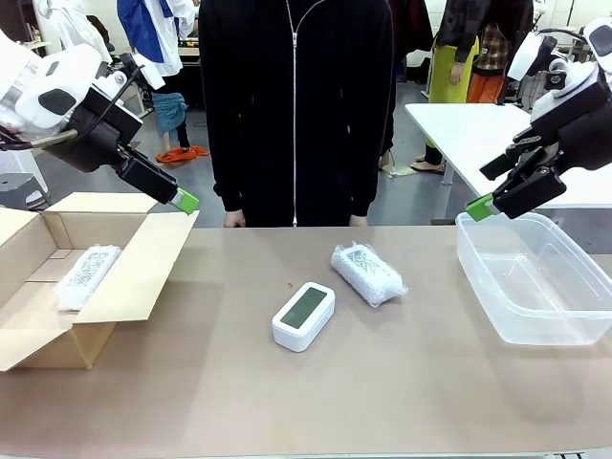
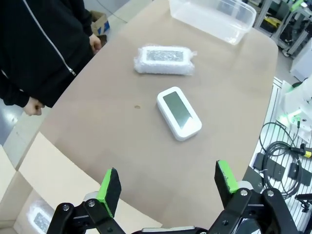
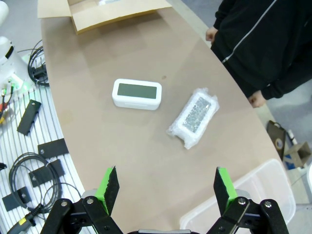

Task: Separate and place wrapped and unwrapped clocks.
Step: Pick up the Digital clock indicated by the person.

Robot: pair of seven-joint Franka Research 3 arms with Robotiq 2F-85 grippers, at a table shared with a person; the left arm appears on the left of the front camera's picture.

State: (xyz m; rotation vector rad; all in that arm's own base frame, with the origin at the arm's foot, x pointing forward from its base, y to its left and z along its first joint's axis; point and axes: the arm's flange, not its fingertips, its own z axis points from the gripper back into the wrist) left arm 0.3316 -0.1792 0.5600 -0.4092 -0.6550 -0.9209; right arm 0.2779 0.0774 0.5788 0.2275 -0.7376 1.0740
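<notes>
The unwrapped clock [image 1: 303,316] [image 2: 179,112] [image 3: 137,94], white with a grey-green screen, lies mid-table. A wrapped bundle [image 1: 367,273] [image 2: 163,60] [image 3: 194,117] in crinkly whitish wrap lies just right of it. Another wrapped bundle [image 1: 88,275] [image 2: 36,219] rests inside the cardboard box [image 1: 143,273] at the left. My left gripper [image 1: 183,200] [image 2: 168,180] hangs open above the box's right flap. Over the left rim of the clear plastic container [image 1: 497,306] [image 3: 253,195], my right gripper [image 1: 481,207] [image 3: 163,183] is open. Neither gripper holds anything.
A person in a black zip jacket [image 1: 295,105] stands at the table's far edge, hands [image 1: 234,220] resting by it. The clear container [image 2: 214,17] at the right has nothing in it. Bare brown tabletop surrounds the two middle items. Cables and parts lie off the table's near side [image 3: 29,161].
</notes>
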